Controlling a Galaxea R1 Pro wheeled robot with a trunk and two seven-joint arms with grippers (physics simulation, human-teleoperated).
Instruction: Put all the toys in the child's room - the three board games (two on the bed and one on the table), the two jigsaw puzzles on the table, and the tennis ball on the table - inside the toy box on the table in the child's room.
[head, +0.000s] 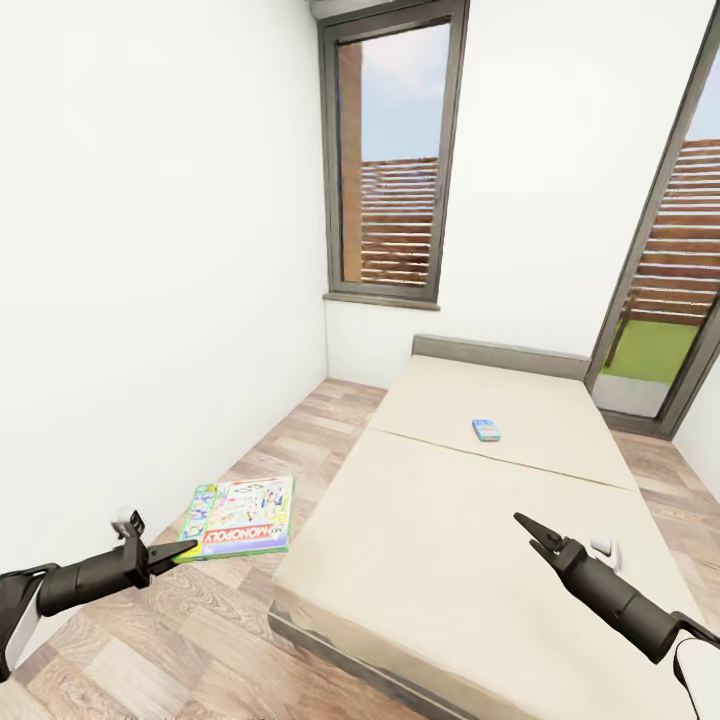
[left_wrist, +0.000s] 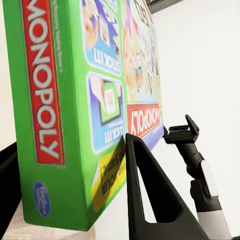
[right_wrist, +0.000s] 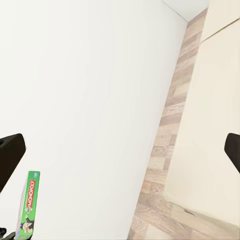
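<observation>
- The left tool (head: 178, 550) has its two fingers closed on the near edge of a green Monopoly board game (head: 240, 517), which it holds out flat above the wooden floor (head: 200, 640), in the strip between the white wall (head: 150, 300) and the bed (head: 480, 560).
- In the left wrist view, one black finger (left_wrist: 150, 195) lies along the printed face of that box while the other sits under its far side, so the grip looks firm.
- The right tool (head: 530, 532) hangs over the beige mattress with nothing in it; its fingers stand apart, as the right wrist view shows one at each side of the frame.
- A second board game (head: 487, 429), small and blue, lies on the mattress near the seam, its long axis along the bed.
- From the right tool, that blue box lies at about eleven o'clock, farther up the bed; from the left tool it lies at about two o'clock, well apart.
- The right arm is the nearer and the free one, so I judge it the natural arm for that pick, reaching forward up the bed.
</observation>
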